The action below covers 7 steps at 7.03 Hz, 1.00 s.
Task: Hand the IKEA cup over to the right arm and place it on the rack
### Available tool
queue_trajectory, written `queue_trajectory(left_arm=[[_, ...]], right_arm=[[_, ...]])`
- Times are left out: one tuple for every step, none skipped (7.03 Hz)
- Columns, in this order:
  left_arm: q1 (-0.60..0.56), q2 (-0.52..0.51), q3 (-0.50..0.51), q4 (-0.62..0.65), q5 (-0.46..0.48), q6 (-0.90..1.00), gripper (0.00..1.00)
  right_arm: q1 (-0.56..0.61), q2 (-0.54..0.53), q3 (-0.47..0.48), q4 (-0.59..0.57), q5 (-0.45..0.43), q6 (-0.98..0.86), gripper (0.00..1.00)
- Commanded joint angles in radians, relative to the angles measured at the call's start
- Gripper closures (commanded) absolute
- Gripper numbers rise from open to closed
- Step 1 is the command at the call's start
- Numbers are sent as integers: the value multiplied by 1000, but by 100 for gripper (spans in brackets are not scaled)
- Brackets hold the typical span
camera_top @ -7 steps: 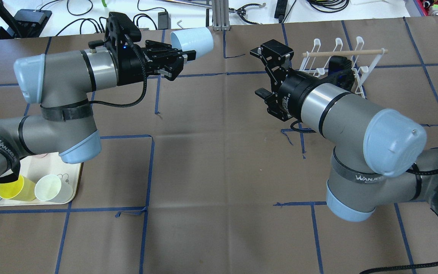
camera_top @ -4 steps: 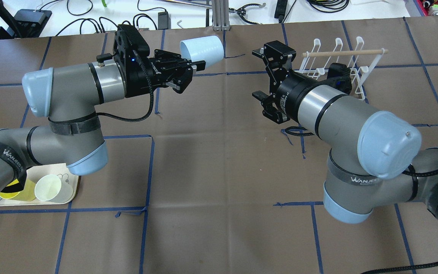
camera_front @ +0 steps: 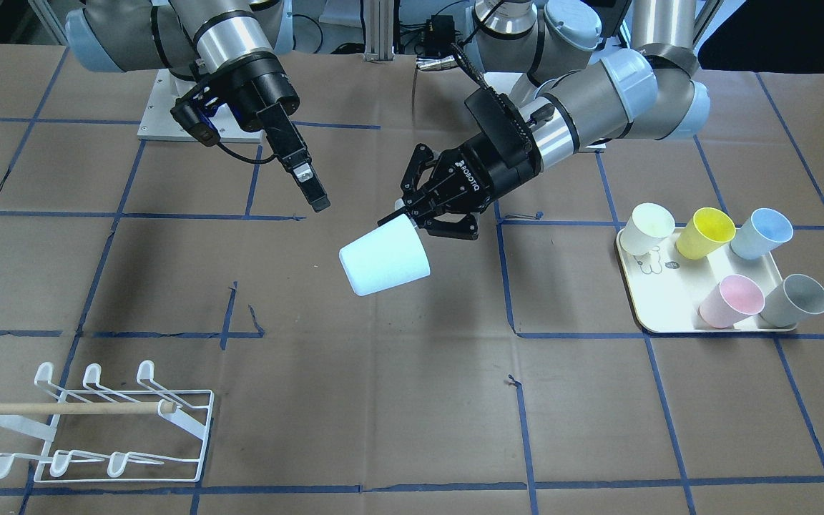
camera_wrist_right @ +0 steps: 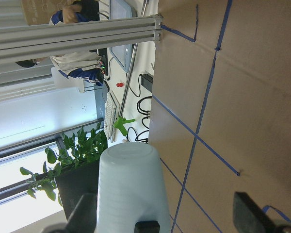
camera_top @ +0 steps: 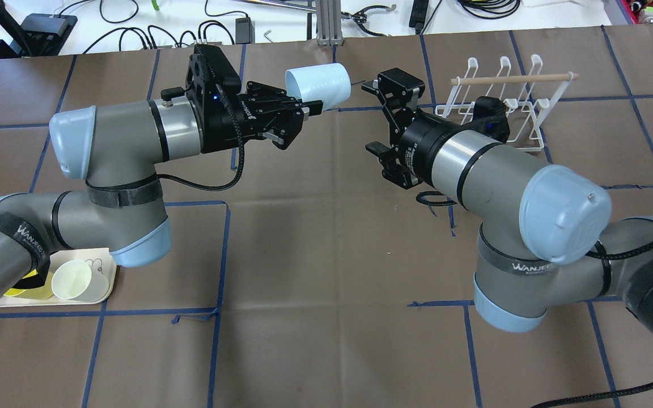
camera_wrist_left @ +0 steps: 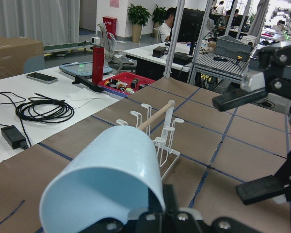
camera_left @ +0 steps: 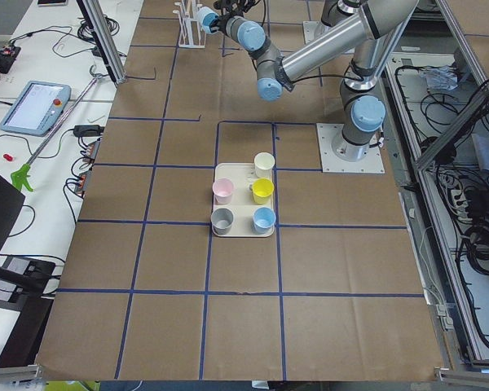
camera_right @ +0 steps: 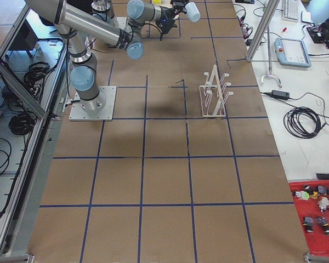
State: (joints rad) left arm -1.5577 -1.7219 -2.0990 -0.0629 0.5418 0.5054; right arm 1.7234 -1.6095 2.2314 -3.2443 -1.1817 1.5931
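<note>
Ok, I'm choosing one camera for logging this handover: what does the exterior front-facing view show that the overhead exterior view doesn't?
Only the front-facing view shows the whole cream tray with its five plastic cups: cream, yellow, blue, pink, grey. Only the overhead view shows the white bench with cables beyond the table; there the left arm hides most of the tray. Both show the pale blue plastic cup held at its rim by the left gripper, the open right gripper facing it without touching, and the white wire rack with a wooden dowel.
</note>
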Motion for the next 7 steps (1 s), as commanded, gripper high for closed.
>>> queue_trajectory(left_arm=[[-10, -1, -1, 0, 3, -4, 95], [-12, 1, -1, 0, 4, -2, 95], [-12, 1, -1, -2, 4, -4, 95], [-12, 1, -1, 0, 4, -4, 95], [-12, 1, -1, 0, 4, -4, 95], [-12, 1, -1, 0, 6, -4, 95], [-12, -1, 1, 0, 7, -4, 95]], right_arm=[[33, 51, -48, 2, -1, 10, 0], [45, 75, -58, 0, -3, 7, 0], [45, 97, -79, 0, -3, 7, 0], [48, 121, -104, 0, -3, 7, 0], [48, 143, -130, 0, -1, 7, 0], [50, 161, -154, 1, -3, 7, 0], [50, 180, -171, 1, -3, 7, 0]])
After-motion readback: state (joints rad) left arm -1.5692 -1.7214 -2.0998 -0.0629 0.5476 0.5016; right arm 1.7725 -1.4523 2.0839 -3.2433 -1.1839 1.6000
